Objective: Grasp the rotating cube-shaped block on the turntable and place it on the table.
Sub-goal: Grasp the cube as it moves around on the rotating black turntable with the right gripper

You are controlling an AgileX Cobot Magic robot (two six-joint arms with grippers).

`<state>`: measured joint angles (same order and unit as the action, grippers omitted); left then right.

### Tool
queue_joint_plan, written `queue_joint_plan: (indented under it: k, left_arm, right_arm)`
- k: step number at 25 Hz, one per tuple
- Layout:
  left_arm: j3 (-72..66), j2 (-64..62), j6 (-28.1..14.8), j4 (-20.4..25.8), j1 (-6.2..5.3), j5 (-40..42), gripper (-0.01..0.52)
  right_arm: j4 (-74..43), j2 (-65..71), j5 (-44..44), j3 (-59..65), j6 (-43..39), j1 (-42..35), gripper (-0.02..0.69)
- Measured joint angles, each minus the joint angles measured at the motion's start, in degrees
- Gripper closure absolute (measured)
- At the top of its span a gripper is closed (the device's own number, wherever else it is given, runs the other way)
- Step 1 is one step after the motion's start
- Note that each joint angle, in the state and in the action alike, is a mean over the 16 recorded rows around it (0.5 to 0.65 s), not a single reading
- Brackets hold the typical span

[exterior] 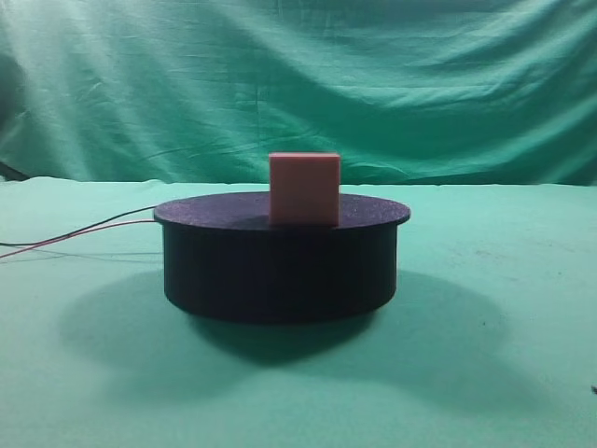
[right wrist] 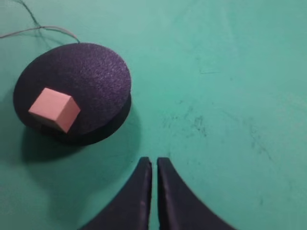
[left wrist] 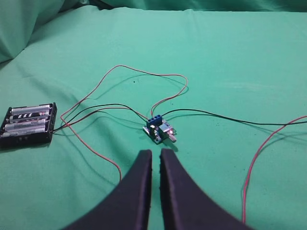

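Here, in the exterior high view, the cube-shaped block (exterior: 304,189) sits upright on the flat top of the turntable (exterior: 280,271), a little right of its middle; the turntable rests on the green surface (exterior: 504,373), with red and black wires (exterior: 84,231) running off to the left; neither pincer shows in this view.

From the left wrist, the left pincer (left wrist: 155,158) hangs over the surface with its two black fingers nearly together and nothing between them; just ahead lies a small blue circuit board (left wrist: 159,130), and a black battery holder (left wrist: 29,125) lies far left, wired to it.

From the right wrist, the right pincer (right wrist: 154,165) has only a thin slit between its fingers and grips nothing; the block lies well apart, up and to the left, near the disc's left edge.
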<state>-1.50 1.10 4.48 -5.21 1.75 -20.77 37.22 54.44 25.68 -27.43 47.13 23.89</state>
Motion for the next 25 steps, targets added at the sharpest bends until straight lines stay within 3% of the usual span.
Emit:
queue_joint_plan:
  k: [8, 13, 20, 25]
  left_arm:
    - [0.0, 0.0, 0.0, 0.0, 0.00, 0.0, 0.514]
    - [0.0, 0.0, 0.0, 0.0, 0.00, 0.0, 0.514]
    - [0.0, 0.0, 0.0, 0.0, 0.00, 0.0, 0.514]
    - [0.0, 0.0, 0.0, 0.0, 0.00, 0.0, 0.514]
  right_arm:
    - [0.7, 15.6, -2.5, -7.9, 3.5, 7.2, 0.200]
    - [2.1, 23.6, -3.3, -12.7, 4.3, 8.7, 0.067]
    - [5.5, 32.5, -6.6, -17.0, 4.3, 9.0, 0.020]
    - [8.1, 37.4, -10.0, -18.7, 4.1, 9.0, 0.056]
